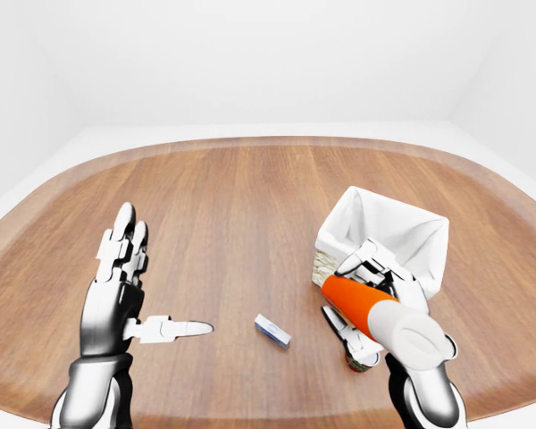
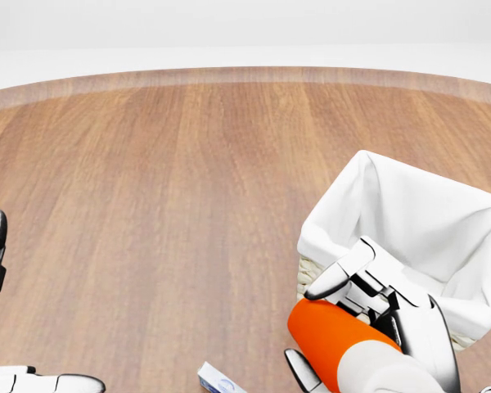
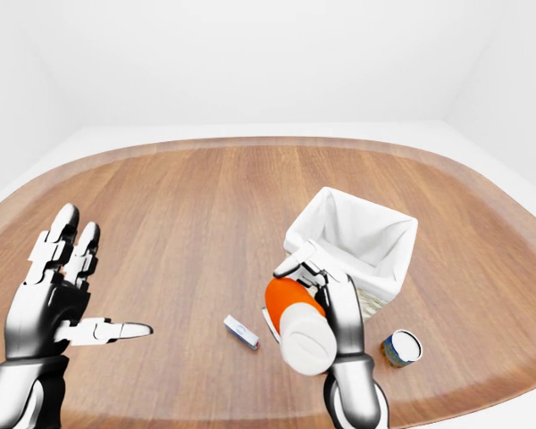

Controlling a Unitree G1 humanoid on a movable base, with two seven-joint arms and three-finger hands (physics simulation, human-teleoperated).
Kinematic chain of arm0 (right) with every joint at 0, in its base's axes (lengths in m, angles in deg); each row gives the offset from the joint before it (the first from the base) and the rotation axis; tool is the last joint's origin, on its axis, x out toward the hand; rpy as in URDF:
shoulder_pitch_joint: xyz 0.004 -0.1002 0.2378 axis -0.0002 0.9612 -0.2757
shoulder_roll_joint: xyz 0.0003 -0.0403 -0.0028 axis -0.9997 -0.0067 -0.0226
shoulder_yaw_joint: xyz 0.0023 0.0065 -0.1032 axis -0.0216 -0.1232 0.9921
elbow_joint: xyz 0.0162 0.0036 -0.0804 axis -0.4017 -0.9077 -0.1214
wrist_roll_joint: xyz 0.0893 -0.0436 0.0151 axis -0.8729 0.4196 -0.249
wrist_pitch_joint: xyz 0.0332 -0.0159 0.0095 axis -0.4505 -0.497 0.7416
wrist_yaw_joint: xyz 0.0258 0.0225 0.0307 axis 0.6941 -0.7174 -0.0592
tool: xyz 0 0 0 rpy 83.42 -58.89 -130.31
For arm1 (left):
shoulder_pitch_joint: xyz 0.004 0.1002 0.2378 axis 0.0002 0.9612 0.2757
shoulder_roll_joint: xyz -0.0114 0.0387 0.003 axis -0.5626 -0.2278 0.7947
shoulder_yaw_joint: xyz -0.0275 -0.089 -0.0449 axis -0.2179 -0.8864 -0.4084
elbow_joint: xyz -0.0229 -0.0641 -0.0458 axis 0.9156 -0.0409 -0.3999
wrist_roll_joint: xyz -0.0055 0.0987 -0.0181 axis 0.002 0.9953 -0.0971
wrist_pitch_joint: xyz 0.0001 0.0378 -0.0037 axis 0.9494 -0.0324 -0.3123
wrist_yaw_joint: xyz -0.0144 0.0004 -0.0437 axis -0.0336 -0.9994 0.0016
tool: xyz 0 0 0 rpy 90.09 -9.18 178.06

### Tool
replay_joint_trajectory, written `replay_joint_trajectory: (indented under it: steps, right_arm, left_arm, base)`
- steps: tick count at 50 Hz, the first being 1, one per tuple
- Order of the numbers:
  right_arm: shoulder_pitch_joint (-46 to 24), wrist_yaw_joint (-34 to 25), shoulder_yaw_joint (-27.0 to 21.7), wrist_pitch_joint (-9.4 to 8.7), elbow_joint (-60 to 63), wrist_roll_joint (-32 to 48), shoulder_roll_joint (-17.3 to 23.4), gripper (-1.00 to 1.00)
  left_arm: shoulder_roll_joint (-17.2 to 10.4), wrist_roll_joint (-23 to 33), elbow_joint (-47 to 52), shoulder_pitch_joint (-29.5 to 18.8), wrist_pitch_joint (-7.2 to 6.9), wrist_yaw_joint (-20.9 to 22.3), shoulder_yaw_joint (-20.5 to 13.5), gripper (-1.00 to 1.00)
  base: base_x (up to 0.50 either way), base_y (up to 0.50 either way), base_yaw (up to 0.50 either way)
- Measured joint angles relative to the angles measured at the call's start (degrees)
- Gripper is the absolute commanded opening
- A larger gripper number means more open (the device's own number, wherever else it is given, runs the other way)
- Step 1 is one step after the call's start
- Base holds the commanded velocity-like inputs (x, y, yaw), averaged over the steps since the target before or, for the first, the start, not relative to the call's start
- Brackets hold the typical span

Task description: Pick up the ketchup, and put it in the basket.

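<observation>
The ketchup (image 1: 364,304) is an orange bottle with a white cap, held tilted above the table with the cap toward the camera. My right hand (image 1: 343,295) is shut on it, fingers over the top and thumb underneath. Its orange end points at the near wall of the basket (image 1: 426,234), a woven basket with a white cloth liner, which stands on the wooden table at right. In the left-eye view my left hand (image 1: 163,279) is raised at the left, open and empty, its thumb stuck out to the right.
A small blue and white box (image 1: 272,330) lies on the table between the hands. A small can (image 3: 400,347) stands to the right of my right hand, near the basket's corner. The round wooden table's (image 1: 250,206) curved edge runs near the top of the eye views.
</observation>
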Motion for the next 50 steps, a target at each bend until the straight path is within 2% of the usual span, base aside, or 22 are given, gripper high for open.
replay_joint_trajectory:
  steps: [27,37,50]
  right_arm:
    - [-0.3,0.4,0.8,0.4,-0.9,1.1,0.3,-1.0]
    - [-0.9,-0.1,0.2,-0.93,-1.0,2.0,0.2,-1.0]
    - [-3.7,-2.6,-2.2,-0.93,3.6,4.5,-0.6,-1.0]
  left_arm:
    - [-1.9,-4.2,-10.8,-2.1,0.0,-3.8,3.2,1.0]
    - [-2.2,-4.4,-11.8,-2.0,0.0,-4.1,3.8,1.0]
    - [-2.3,-4.8,-12.1,-2.1,0.0,-4.0,3.7,1.0]
  base:
    - [0.0,0.0,0.0]
    - [0.0,0.0,0.0]
    - [0.0,0.0,0.0]
